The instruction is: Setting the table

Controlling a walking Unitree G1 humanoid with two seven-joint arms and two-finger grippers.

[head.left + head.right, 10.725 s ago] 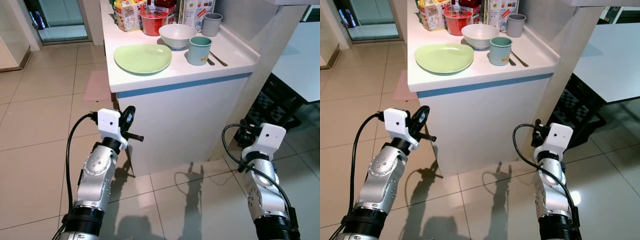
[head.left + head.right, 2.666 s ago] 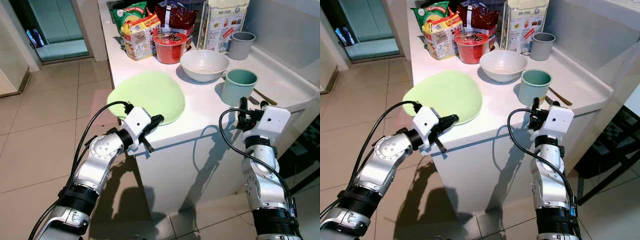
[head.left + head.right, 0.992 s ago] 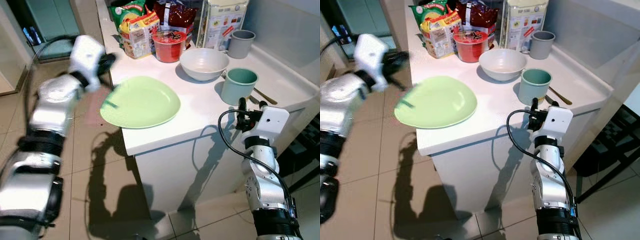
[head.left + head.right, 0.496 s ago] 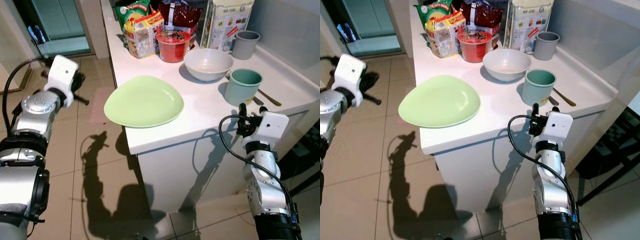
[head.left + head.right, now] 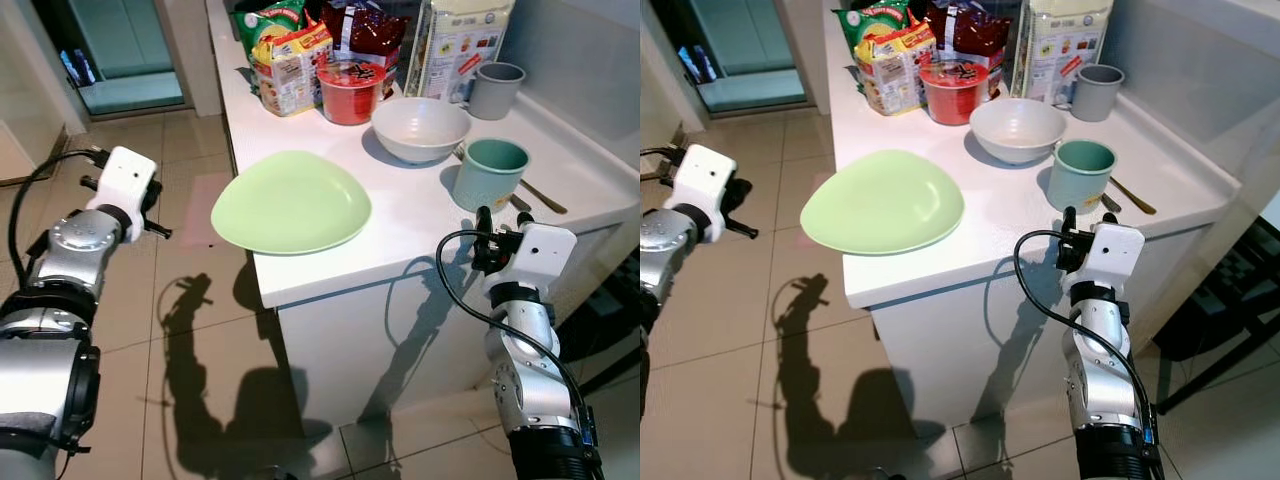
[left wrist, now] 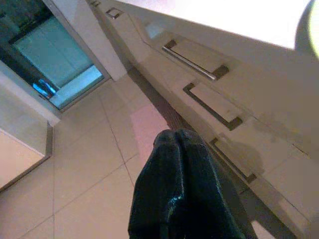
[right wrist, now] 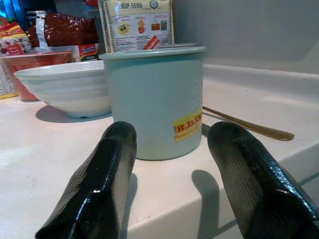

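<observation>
A pale green plate (image 5: 290,202) lies on the white counter (image 5: 420,235) near its front left corner. Behind it stand a white bowl (image 5: 420,128), a teal cup (image 5: 489,172) and a grey cup (image 5: 496,89), with a gold spoon (image 5: 541,196) beside the teal cup. My left gripper (image 6: 175,135) is shut and empty, out over the floor to the left of the counter, beside its drawers. My right gripper (image 7: 172,134) is open at the counter's front edge, its fingers (image 7: 104,174) pointing at the teal cup (image 7: 155,102) and stopping short of it.
Snack bags (image 5: 290,55), a red tub (image 5: 350,90) and a cereal box (image 5: 455,45) crowd the back of the counter. Drawer handles (image 6: 194,59) run along the counter's left side. Tiled floor (image 5: 150,330) spreads to the left, toward a doorway (image 5: 130,70).
My left arm has swung from in front of the counter out to the left over the floor. The right arm has moved up to the counter's front edge.
</observation>
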